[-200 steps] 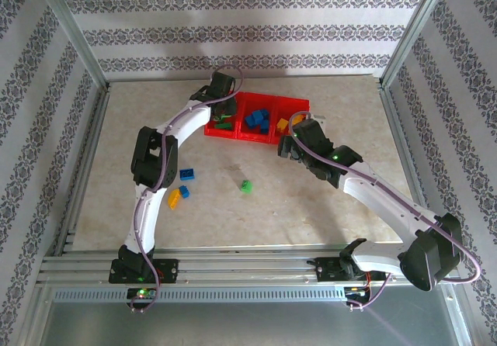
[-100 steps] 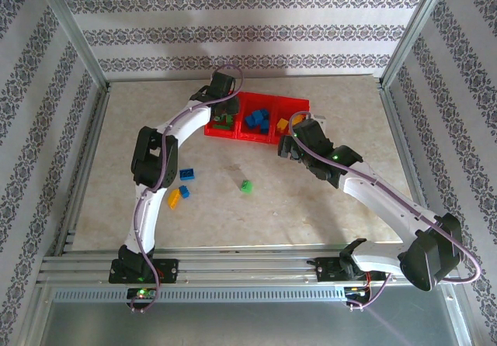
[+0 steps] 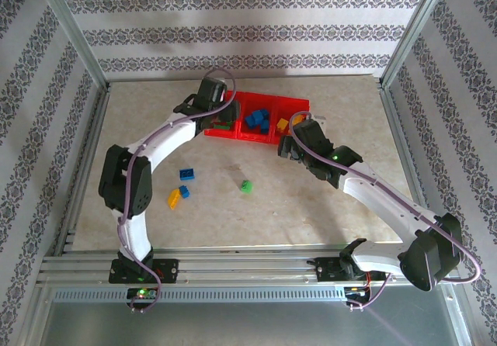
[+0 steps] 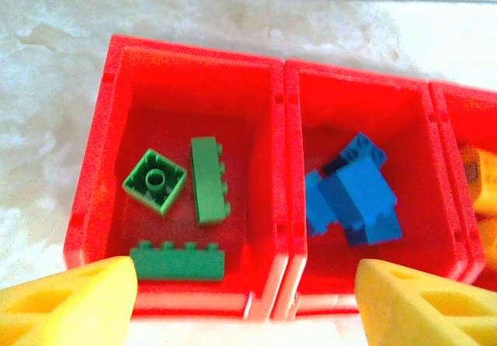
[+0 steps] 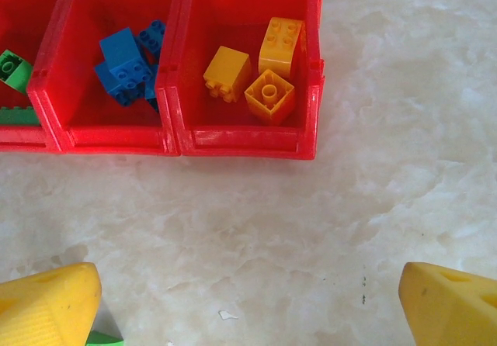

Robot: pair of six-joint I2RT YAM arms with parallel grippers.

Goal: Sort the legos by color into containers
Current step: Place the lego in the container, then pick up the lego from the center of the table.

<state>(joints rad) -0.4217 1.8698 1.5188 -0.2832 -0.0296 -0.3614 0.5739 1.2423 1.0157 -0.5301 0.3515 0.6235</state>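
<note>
The left pincer stands open, its two yellow fingertips wide apart with nothing between them. It hangs just above the near wall of the red tray, at the tray's left end. Below it, the left compartment holds three green bricks: a square one lying studs-down, a long one on its side beside it, and another long one against the near wall. The middle compartment holds a heap of blue bricks.

The right pincer is also spread wide and holds nothing. It hovers over bare table just in front of the tray's right end. The right compartment, seen from that wrist, holds three yellow-orange bricks close together.

Farther out, four bricks lie loose on the table, well apart from the tray: two loose blue bricks and a loose yellow-orange brick near the left arm, and a loose green brick between the two arms.
</note>
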